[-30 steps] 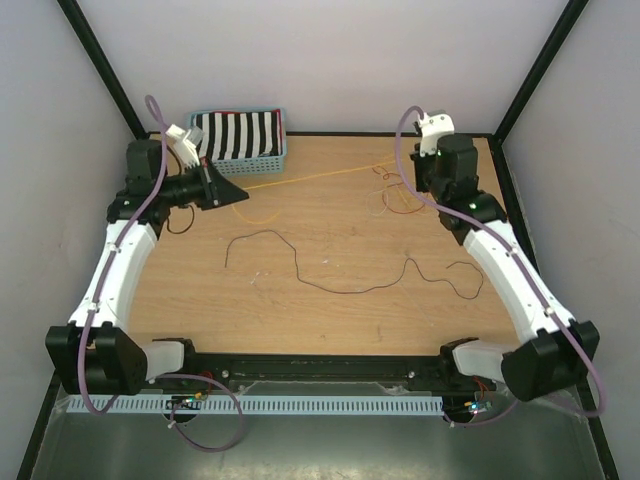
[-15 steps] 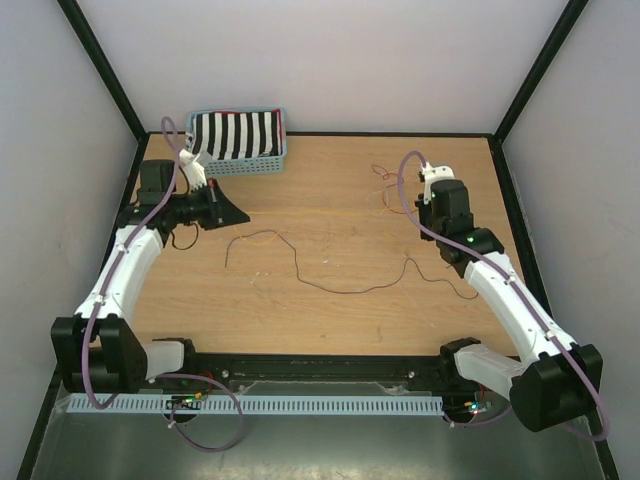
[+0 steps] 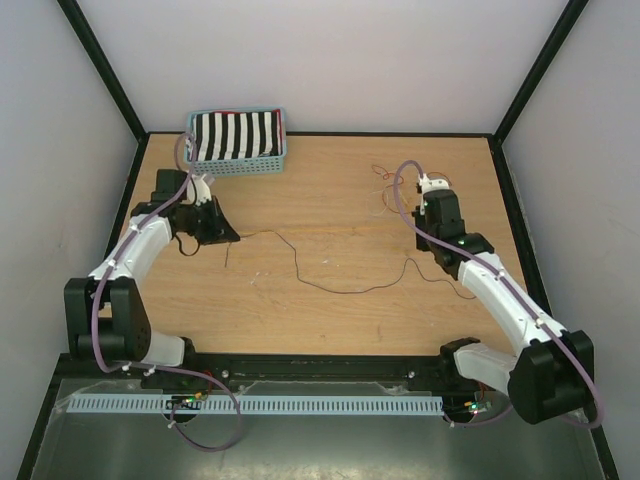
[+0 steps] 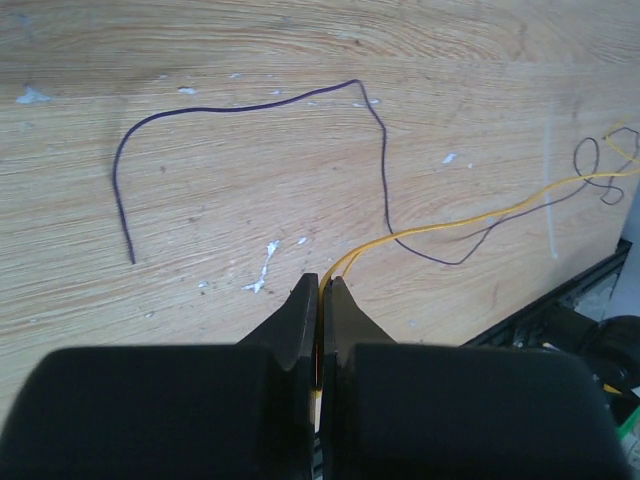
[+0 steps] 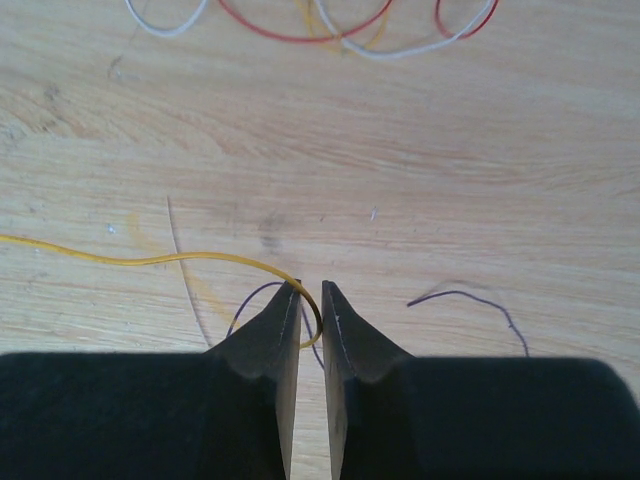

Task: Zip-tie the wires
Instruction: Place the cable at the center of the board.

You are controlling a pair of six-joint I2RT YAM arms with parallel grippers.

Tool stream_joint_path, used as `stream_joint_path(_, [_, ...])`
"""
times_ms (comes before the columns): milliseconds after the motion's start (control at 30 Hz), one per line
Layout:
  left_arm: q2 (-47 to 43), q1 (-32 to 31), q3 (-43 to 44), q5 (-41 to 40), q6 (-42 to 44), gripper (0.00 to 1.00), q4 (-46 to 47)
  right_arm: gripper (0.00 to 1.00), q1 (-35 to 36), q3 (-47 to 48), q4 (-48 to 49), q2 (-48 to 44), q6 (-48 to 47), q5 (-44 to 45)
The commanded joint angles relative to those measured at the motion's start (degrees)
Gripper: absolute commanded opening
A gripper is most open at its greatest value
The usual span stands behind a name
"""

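The left arm [image 3: 130, 255] rises from its base at the lower left of the top view and bends inward at the elbow. Its wrist lies low over the worktop [image 3: 330, 215] at the left middle, pointing toward the right of the frame. The left claw [image 4: 322, 288] is pressed together with the yellow wire [image 4: 470, 222] pinched between its tips. From there the strand runs off to the right edge of the left wrist view. A dark wire [image 4: 240, 105] lies loose on the wood above the tips, apart from them.

The right arm [image 3: 500, 290] stretches from the lower right up and leftward to the right middle of the top view, its wrist tipped down at the wood. The right claw [image 5: 311, 292] stands a little apart, with a strip of worktop showing between its fingers. The yellow wire comes in from the left edge of the right wrist view and hooks round the tip of the finger on the left of the frame, into the gap. A red wire [image 5: 300, 38] and a white wire [image 5: 400, 50] loop along the top edge of that view, well apart from the claw.

In the top view the dark wire snakes across the centre between the two wrists. A basket [image 3: 238, 160] holding a striped cloth [image 3: 238, 135] sits at the upper left, behind the left wrist.
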Motion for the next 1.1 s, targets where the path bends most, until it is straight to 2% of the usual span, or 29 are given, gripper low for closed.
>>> stream_joint_path(0, [0.6, -0.1, -0.7, -4.3, 1.6, 0.00, -0.9, 0.24, -0.3, -2.3, 2.1, 1.9, 2.8, -1.1])
stream_joint_path(400, [9.5, -1.7, 0.1, -7.7, 1.7, 0.00, -1.0, 0.28, -0.3, -7.4, 6.4, 6.9, 4.2, -4.8])
stream_joint_path(600, [12.6, -3.8, 1.5, -10.4, 2.0, 0.00, -1.0, 0.44, -0.3, -6.9, 7.0, 8.0, 3.6, -7.1])
stream_joint_path(900, [15.2, -4.2, 2.6, -11.8, 2.2, 0.00, -1.0, 0.71, -0.3, -4.4, 4.7, 1.6, 2.9, -8.1])
stream_joint_path(1067, [16.4, -4.2, 3.3, -12.0, 2.4, 0.07, -1.1, 0.80, -0.3, -0.8, 3.4, -1.2, 2.9, -8.8])
